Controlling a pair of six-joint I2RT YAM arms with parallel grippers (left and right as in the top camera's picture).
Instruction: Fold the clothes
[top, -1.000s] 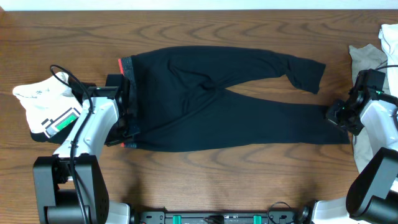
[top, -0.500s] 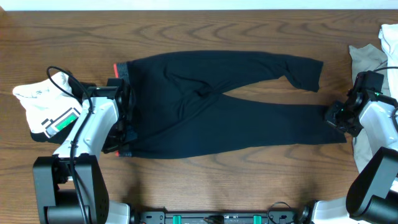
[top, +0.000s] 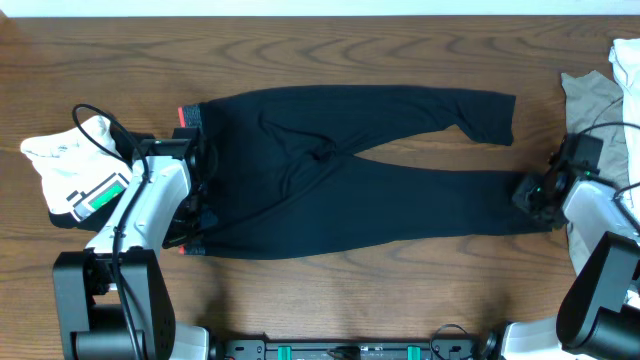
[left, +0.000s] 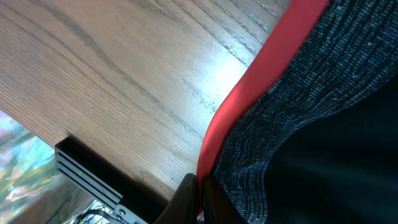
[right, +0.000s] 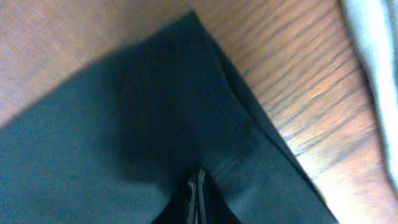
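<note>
The black pants (top: 340, 190) lay spread along the tabletop (top: 300, 50). The left gripper (left: 200, 188) was closed on their waistband (left: 273, 112), the right gripper (right: 197, 190) on one leg hem (right: 155, 118).

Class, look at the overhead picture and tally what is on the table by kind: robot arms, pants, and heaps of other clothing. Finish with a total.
Arms: 2, the left arm and the right arm
Pants: 1, the black pants
Other clothing heaps: 2, a white heap at the left edge and a pale heap at the right edge
Total: 5
</note>
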